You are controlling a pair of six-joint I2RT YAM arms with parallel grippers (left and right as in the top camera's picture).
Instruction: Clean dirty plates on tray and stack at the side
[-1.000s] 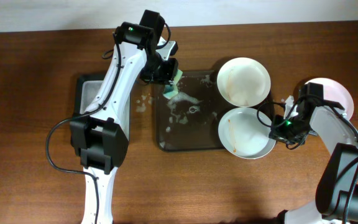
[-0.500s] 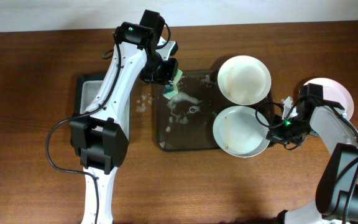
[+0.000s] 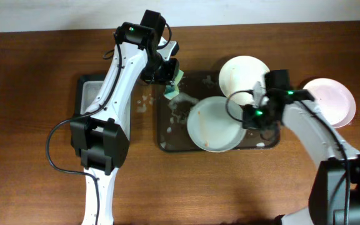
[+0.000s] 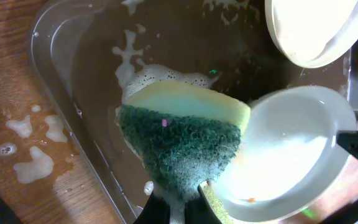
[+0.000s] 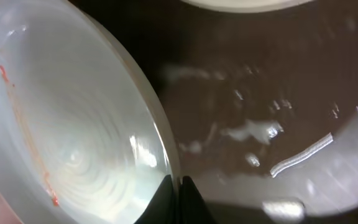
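Right tool point(image 3: 254, 116) pinches smeared plate point(image 3: 212, 125) over tray point(image 3: 172, 136); left tool point(image 3: 168, 75) grips sponge point(image 4: 185, 134).

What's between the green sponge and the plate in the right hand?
Only soap foam on the wet tray floor separates sponge and plate, clearest in the left wrist view.

A brown wooden table point(image 3: 30, 94) is seen, bordered at the far edge by a white strip point(image 3: 42, 12). A large wide tray point(image 3: 87, 87), dark brown and soapy inside, is set on it, with foam splashes point(image 4: 33, 163) nearby. A yellow sponge point(image 4: 179, 130) is shown — its scouring face dark green.
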